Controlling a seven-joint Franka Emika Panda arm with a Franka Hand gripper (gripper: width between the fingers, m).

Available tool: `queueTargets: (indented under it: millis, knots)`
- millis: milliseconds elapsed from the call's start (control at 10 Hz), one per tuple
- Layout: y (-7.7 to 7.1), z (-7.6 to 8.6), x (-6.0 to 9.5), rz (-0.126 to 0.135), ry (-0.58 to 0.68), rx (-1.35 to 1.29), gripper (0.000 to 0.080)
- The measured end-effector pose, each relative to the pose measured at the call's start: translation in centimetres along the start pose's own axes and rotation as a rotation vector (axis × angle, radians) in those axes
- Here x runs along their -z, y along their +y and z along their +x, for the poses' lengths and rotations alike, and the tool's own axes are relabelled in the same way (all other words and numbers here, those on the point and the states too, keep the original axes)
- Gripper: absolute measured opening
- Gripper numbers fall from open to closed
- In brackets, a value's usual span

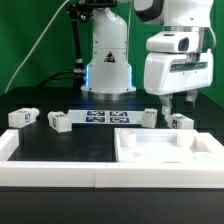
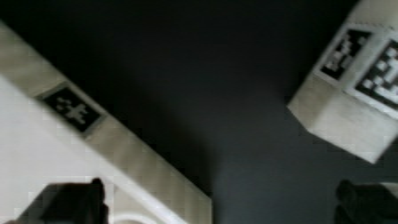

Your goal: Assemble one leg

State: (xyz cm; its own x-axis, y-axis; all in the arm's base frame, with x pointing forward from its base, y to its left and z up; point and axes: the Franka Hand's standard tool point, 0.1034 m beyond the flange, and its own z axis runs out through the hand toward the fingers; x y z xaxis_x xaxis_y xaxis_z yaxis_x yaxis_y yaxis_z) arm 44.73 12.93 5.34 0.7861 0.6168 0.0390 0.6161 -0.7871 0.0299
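Step in hand: approach for the pick of one leg, nothing grasped yet.

- Jaws wide open and empty. In the wrist view both fingertips (image 2: 77, 203) sit at the frame edge with a white tagged edge and bare black desk (image 2: 214, 120) between them.
- In the exterior view the arm hangs over the exterior view's right end of the desk (image 1: 70, 142), jaws above and near the right-hand leg (image 1: 182, 121). No contact with it.
- Two spare legs (image 1: 22, 118) (image 1: 60, 122) lie well apart on the exterior view's left, beyond the marker board (image 1: 105, 118).
- White square panel (image 1: 165, 152) lies near the front, just in front of the two right-hand legs.
- Wrist view: one tagged leg (image 2: 352, 85) sits off to one side, outside the jaw line and skewed to it. A white tagged edge (image 2: 71, 105) runs along the other side; cannot tell which part it is.

Next move, as a judgement: shift sideways until the leg is centred between the fingers, rotate the wrist to square up with its flat sides, then descend and close. Risk: coming down off-centre puts a finger on the leg and knocks it aside.
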Motion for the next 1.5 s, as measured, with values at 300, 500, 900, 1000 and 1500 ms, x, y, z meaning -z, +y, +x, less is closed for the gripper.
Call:
queueTargets:
  millis: [300, 500, 900, 1000, 1500]
  knots:
    - [-1.8, 0.5, -0.3, 0.027, 0.003, -0.24, 0.0649]
    - [-1.9, 0.3, -0.4, 0.033, -0.019, -0.26, 0.0649]
    - [-2.6, -0.2, -0.9, 0.051, -0.198, -0.242, 0.0649]
    - [-2.7, 0.3, -0.9, 0.054, -0.235, -0.236, 0.0649]
    - [-3.0, -1.3, -1.7, 0.088, -0.585, -0.232, 0.0649]
